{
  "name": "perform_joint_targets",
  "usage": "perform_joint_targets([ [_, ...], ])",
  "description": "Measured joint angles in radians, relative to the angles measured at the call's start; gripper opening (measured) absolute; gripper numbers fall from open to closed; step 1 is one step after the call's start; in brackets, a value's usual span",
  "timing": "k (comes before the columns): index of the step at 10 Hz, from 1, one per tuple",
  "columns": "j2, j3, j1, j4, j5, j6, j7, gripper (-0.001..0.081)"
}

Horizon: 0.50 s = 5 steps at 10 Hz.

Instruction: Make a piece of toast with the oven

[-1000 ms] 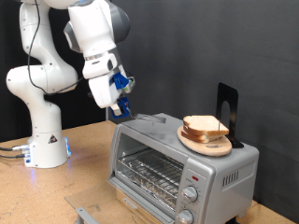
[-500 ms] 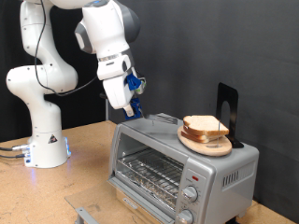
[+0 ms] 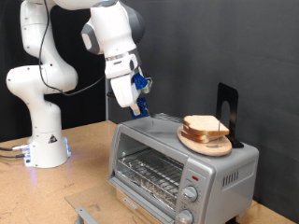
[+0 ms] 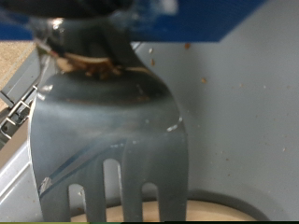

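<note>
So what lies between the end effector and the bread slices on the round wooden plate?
In the exterior view, the held utensil's head, over the silver oven top, separates the end effector from the bread slices.

Gripper (image 3: 140,109) fingers perhaps hidden behind fork (image 4: 107,140)
</note>
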Motion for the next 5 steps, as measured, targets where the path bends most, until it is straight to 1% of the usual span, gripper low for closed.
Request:
perform_joint_targets([
  [5,0.043,-0.001,-0.004,0.035,0.0,0.0,0.038,0.04],
])
